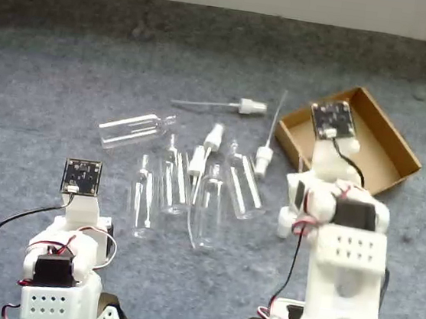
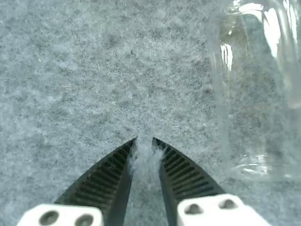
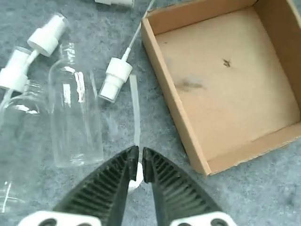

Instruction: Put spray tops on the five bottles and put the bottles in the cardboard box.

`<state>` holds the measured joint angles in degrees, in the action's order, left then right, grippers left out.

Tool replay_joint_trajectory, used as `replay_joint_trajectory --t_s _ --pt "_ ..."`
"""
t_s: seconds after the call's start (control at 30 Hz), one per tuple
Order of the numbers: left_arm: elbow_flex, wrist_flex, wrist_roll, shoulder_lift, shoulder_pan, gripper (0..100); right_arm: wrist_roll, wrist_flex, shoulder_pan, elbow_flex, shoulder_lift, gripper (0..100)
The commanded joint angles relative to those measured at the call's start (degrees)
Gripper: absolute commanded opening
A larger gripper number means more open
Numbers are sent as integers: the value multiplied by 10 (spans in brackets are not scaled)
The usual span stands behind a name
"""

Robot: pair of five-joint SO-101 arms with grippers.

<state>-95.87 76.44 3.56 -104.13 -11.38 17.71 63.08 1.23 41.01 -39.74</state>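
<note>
Five clear bottles without tops lie on the grey carpet: one sideways and the others in a row. White spray tops lie loose among them. The cardboard box stands open at the right. My right gripper is shut, well above the carpet between the bottle row and the box. Under its fingers lies another spray top, tube pointing ahead. My left gripper is shut over bare carpet beside a bottle.
The left arm stands at the near left, the right arm at the near right in front of the box. Open carpet stretches to the far left and along the back.
</note>
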Motion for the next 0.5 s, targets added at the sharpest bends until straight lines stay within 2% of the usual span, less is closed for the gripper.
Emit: replay_joint_trajectory --t_s 0.0,0.17,0.47 --pt "-12 1 -3 -7 -8 7 -7 -28 40 -67 74 7" --pt "-12 1 -3 -7 -8 7 -7 12 110 -138 140 15" --pt "-12 1 -3 -7 -8 7 -11 33 163 -196 206 200"
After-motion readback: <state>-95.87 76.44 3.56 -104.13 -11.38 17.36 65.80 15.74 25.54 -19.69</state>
